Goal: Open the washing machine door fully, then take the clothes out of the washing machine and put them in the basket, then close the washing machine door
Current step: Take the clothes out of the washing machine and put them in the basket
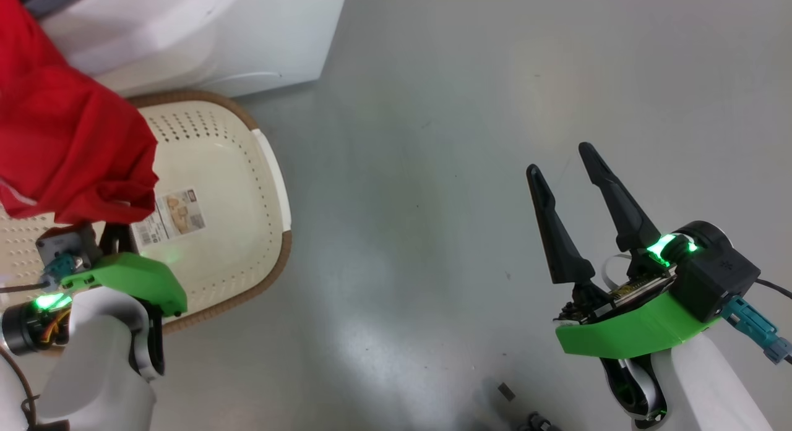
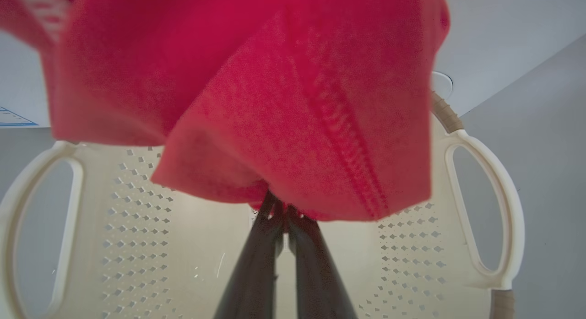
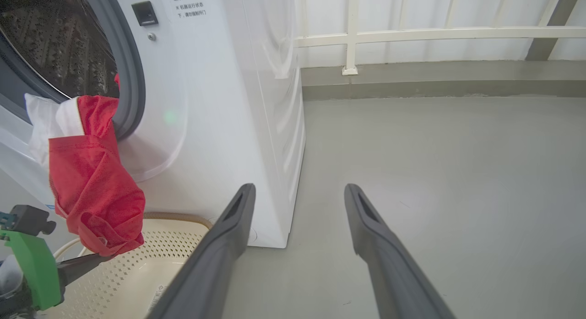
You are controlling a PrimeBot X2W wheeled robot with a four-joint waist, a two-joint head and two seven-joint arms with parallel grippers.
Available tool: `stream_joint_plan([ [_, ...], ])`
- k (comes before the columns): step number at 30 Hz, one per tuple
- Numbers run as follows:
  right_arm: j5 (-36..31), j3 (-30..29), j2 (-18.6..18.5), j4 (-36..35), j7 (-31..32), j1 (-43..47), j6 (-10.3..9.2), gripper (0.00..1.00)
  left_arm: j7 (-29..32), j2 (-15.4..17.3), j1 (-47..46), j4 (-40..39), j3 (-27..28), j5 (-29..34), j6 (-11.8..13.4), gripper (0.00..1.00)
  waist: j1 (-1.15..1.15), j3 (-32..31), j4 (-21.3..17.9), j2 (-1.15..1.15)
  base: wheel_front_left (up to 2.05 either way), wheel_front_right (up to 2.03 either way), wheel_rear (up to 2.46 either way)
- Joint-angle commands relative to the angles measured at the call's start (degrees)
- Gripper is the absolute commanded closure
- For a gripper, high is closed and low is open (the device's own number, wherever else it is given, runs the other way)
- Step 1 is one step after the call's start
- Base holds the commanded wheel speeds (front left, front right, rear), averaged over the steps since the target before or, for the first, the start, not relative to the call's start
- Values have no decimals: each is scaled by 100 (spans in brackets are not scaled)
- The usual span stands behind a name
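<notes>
Pinching the clothes (image 2: 274, 104) tight with the left gripper (image 2: 280, 211), over the basket (image 1: 275, 177) at nine o'clock; holding the right gripper (image 1: 559, 159) spread, empty, at four o'clock.

The right jaws consist of 2 long, black, tapered fingers (image 1: 619, 202). Directly behind the jaws: an exposed circuit board (image 1: 640, 287) and a bright green shroud (image 1: 631, 332). A black housing (image 1: 718, 273) alongside carries a lit green ring (image 1: 665, 245) and a teal connector (image 1: 752, 326). The forearm shell (image 1: 711, 388) is glossy white. Behind the left jaws: a matching green cover (image 1: 133, 279) and white casing (image 1: 99, 357).
</notes>
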Motion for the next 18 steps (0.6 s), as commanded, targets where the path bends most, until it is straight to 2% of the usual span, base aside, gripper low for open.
stream_joint_plan([
  [1, 82, 147, -55, -127, -37, 13, 28, 0, -43, 109, 0, 28, 142, 56, -26, 100, 0, 111, -56, 0, 0, 0, 0],
  [18, 160, 232, -95, -148, -37, -229, 28, 0, -43, 73, -361, 872, 356, 158, -84, 100, 0, 607, -152, 0, 0, 0, 0],
])
